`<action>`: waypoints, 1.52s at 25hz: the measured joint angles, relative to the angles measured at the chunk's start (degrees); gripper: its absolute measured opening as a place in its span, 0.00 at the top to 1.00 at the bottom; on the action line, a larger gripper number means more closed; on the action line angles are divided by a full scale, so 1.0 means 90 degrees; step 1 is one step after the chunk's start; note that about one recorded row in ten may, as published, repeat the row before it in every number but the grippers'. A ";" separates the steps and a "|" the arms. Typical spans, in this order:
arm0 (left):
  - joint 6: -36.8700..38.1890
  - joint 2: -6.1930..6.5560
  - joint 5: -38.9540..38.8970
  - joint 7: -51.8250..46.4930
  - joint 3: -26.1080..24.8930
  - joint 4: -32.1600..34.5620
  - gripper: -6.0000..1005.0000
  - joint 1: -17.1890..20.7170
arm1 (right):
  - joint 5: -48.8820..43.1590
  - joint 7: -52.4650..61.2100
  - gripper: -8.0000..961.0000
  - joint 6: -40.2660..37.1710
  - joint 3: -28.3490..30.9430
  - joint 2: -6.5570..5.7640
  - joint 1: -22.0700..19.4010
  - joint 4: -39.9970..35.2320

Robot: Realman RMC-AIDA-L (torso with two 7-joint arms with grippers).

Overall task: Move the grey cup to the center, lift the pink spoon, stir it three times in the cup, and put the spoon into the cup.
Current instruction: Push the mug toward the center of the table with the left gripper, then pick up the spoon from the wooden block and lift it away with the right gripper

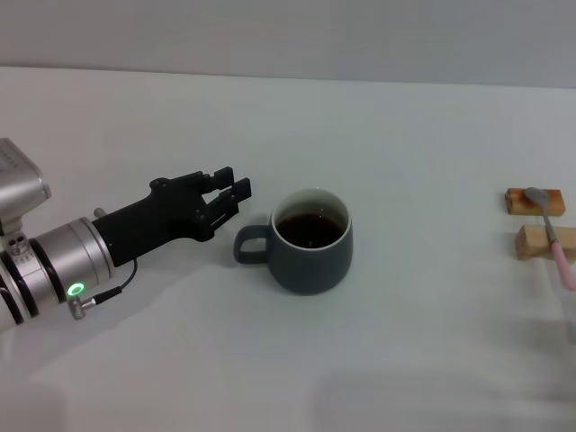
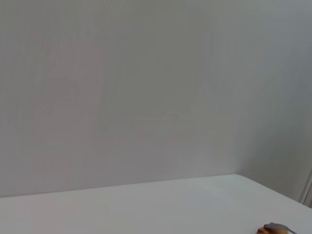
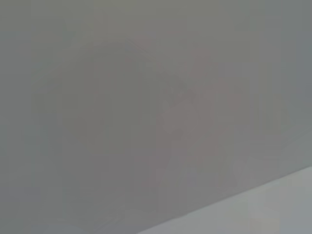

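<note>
The grey cup [image 1: 312,258] stands upright near the middle of the white table, with dark brown liquid inside and its loop handle pointing toward my left gripper. My left gripper [image 1: 230,190] is open and empty, just beside the handle without touching it. The pink spoon [image 1: 552,233] lies at the far right across two small wooden blocks, silver bowl on the far block and pink handle toward the front. The tip of its bowl also shows in the left wrist view [image 2: 276,227]. My right gripper is out of view.
The far wooden block [image 1: 515,202] and the near wooden block [image 1: 534,243] sit close to the table's right side. The white table [image 1: 405,135] runs back to a grey wall.
</note>
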 joint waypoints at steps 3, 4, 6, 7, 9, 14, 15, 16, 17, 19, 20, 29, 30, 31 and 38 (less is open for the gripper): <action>-0.0001 -0.0004 0.0000 -0.0002 -0.0003 0.0000 0.67 0.0013 | 0.0000 0.0007 0.50 0.0055 -0.0164 -0.0002 0.0055 0.0055; 0.0000 -0.0005 0.0000 -0.0002 -0.0003 0.0000 0.67 0.0015 | 0.0000 0.0010 0.50 0.0072 -0.0225 -0.0004 0.0067 0.0077; 0.0000 -0.0007 0.0000 -0.0004 -0.0003 0.0000 0.67 0.0016 | 0.0000 0.0010 0.50 0.0092 -0.0281 -0.0002 0.0072 0.0091; 0.0000 -0.0011 -0.0001 -0.0005 -0.0003 0.0000 0.67 0.0017 | 0.0000 0.0010 0.50 0.0116 -0.0291 0.0003 0.0072 0.0093; -0.0001 -0.0015 -0.0001 0.0000 -0.0003 0.0000 0.67 0.0019 | 0.0000 0.0010 0.50 0.0191 -0.0294 0.0007 0.0072 0.0098; -0.0009 -0.0027 -0.0001 0.0009 -0.0003 0.0000 0.67 0.0036 | 0.0010 0.0012 0.50 0.0258 -0.0290 0.0007 0.0060 0.0093; -0.0010 -0.0028 -0.0002 0.0007 -0.0003 0.0000 0.67 0.0038 | 0.0017 0.0013 0.50 0.0275 -0.0282 0.0006 0.0057 0.0086; -0.0010 -0.0029 -0.0002 0.0006 -0.0003 0.0000 0.67 0.0039 | 0.0024 0.0013 0.50 0.0319 -0.0273 0.0003 0.0057 0.0076; -0.0010 -0.0033 -0.0002 0.0002 -0.0003 -0.0001 0.67 0.0041 | 0.0028 0.0014 0.50 0.0360 -0.0266 0.0001 0.0057 0.0071; -0.0006 -0.0037 -0.0002 -0.0005 -0.0003 -0.0010 0.67 0.0047 | 0.0028 0.0015 0.50 0.0443 -0.0256 -0.0008 0.0067 0.0050; 0.0000 -0.0040 -0.0002 -0.0005 -0.0003 -0.0021 0.67 0.0054 | 0.0023 0.0016 0.50 0.0464 -0.0253 -0.0011 0.0073 0.0046; 0.0018 -0.0065 -0.0001 -0.0008 -0.0003 -0.0056 0.67 0.0080 | 0.0013 0.0021 0.50 0.0498 -0.0281 -0.0017 0.0175 0.0019; 0.0018 -0.0065 -0.0001 -0.0008 -0.0003 -0.0056 0.67 0.0080 | 0.0012 0.0022 0.50 0.0516 -0.0281 -0.0017 0.0187 0.0018; 0.0018 -0.0065 -0.0001 -0.0008 -0.0003 -0.0056 0.67 0.0080 | 0.0011 0.0023 0.50 0.0542 -0.0281 -0.0020 0.0201 0.0015; 0.0033 -0.0093 -0.0002 -0.0009 -0.0003 -0.0059 0.67 0.0090 | 0.0010 0.0024 0.50 0.0763 -0.0251 -0.0026 0.0277 -0.0021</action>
